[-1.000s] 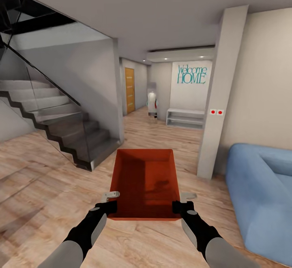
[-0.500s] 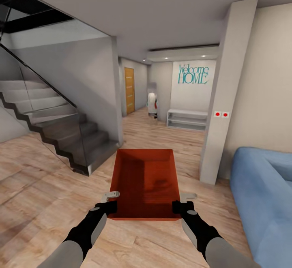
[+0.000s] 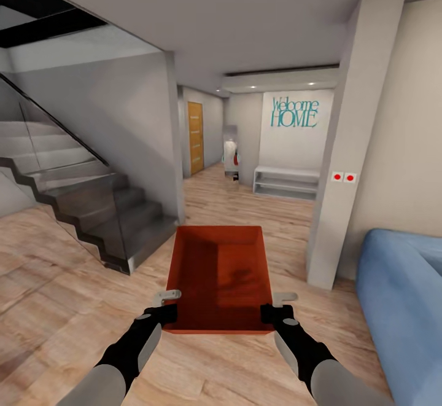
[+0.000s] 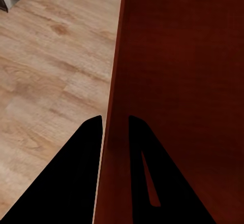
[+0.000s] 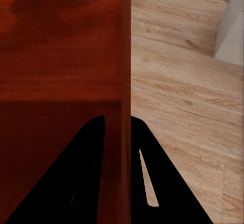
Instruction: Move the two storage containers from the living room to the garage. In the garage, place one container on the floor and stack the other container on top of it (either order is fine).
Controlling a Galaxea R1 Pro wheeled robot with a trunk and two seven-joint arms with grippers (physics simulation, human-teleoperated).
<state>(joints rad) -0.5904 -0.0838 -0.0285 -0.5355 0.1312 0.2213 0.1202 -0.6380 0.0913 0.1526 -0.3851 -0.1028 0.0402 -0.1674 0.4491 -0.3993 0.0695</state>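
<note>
Since a second ago the whole head view has shifted: the pillar (image 3: 353, 142) and sofa (image 3: 402, 308) sit further toward the right edge, the stairs (image 3: 92, 209) lower and further left, while the bin (image 3: 220, 277) and both arms keep the same place in frame. That reads as the base and camera travelling, not the load slipping. Judgement: transport is under way across the living room's plank floor (image 3: 61, 283); the garage is not reached, and the orange door (image 3: 195, 137) down the hallway is the likely heading.

The bin is carried level in front of the trunk, above the floor, open side up. Its long axis runs straight away from the robot, toward the hallway.

Left gripper (image 3: 164, 305) is clenched on the near left wall, one finger inside and one outside. Right gripper (image 3: 277, 308) grips the near right wall likewise.
</note>
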